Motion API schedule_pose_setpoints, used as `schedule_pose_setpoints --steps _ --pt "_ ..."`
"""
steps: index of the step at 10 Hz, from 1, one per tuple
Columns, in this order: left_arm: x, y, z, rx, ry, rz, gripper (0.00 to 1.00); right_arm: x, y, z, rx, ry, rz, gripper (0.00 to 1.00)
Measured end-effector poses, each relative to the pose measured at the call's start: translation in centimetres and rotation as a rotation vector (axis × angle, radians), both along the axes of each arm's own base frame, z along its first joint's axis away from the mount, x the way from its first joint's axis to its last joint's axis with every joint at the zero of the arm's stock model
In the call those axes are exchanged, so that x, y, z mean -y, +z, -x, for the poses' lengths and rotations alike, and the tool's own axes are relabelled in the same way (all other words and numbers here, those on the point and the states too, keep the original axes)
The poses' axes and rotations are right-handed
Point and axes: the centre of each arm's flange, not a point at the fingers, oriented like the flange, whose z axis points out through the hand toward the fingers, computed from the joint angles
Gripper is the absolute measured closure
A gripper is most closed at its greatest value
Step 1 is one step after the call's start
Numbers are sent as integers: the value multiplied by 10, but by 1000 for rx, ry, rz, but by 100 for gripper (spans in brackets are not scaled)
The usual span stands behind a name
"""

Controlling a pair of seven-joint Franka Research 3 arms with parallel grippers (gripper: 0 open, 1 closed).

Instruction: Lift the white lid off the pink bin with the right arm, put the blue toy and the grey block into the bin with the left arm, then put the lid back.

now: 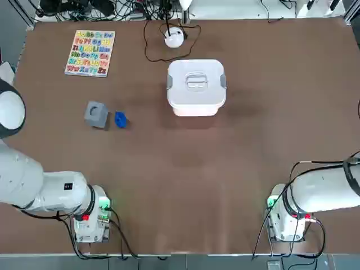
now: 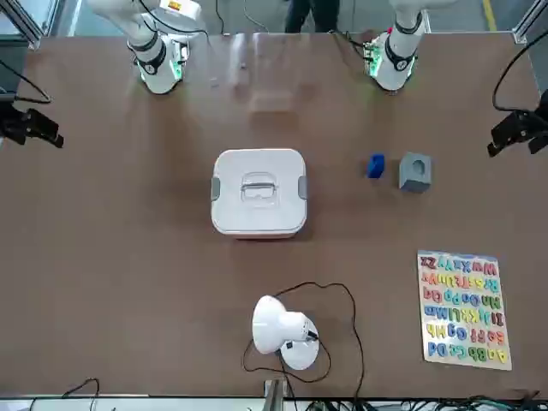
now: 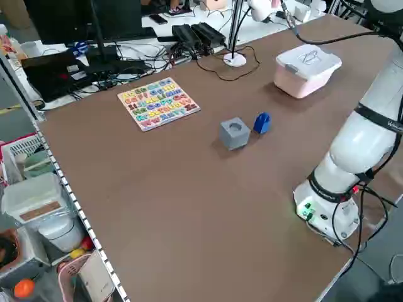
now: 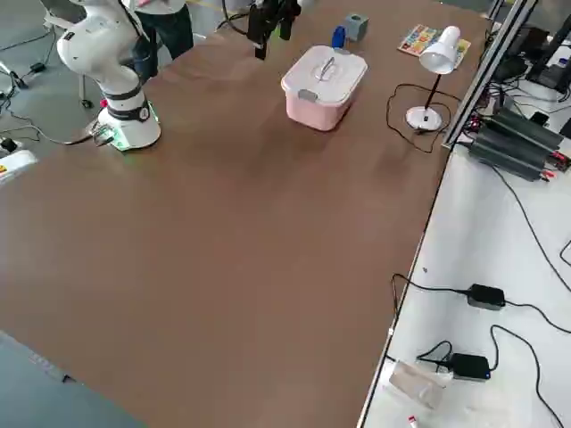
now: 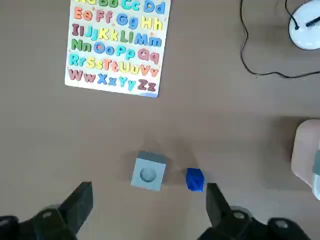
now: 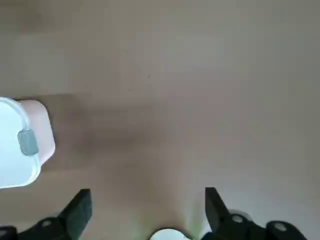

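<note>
Both grippers hang high above the table, fingers spread wide and holding nothing. From the left gripper (image 5: 145,210), looking down through its wrist camera, the grey block (image 5: 148,173) and the blue toy (image 5: 194,179) sit on the bare table between the two finger tips, the toy just beside the block but not touching it. The right gripper (image 6: 145,212) is spread just as wide, over bare brown table, with only an edge of the lid and one grey clip (image 6: 27,141) showing off to one side.

Seen from overhead, the block (image 1: 96,114) lies at about nine o'clock from the table's middle, hole facing up, and the toy (image 1: 120,119) sits at its three o'clock side. The pink bin (image 1: 196,108) stands well apart from them, at roughly twelve o'clock from the table's middle, with the lid (image 1: 196,82) seated square on top, closed. Its handle (image 1: 196,81) lies flat in the recess.

Farther out, at twelve o'clock from the bin, a small white lamp (image 1: 175,37) stands with its black cable (image 1: 147,49) looping on the table. An alphabet puzzle board (image 1: 90,53) lies flat at about twelve o'clock from the block. Both arm bases, left (image 1: 91,216) and right (image 1: 287,218), sit at the six o'clock edge.
</note>
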Motion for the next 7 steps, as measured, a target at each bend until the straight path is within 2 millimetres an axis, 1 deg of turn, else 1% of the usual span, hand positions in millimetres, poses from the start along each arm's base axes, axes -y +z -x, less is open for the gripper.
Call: schedule_pose_setpoints --steps 2,3,4,5,6,7 --pt "1 0 0 0 -2 0 0 -1 0 0 0 -3 0 0" --pt "1 0 0 0 -3 0 0 -4 0 0 -1 -30 1 0" --pt "1 0 0 0 -3 0 0 -11 0 0 -2 -95 -5 0" --pt "1 -2 -1 -3 -3 0 0 -26 0 -1 -8 -187 -10 0" --pt "1 -6 -2 -11 -3 0 0 -51 -2 0 -18 -295 -6 0" --pt "1 -12 -5 -22 -4 1 0 -82 -5 2 -32 -401 1 0"
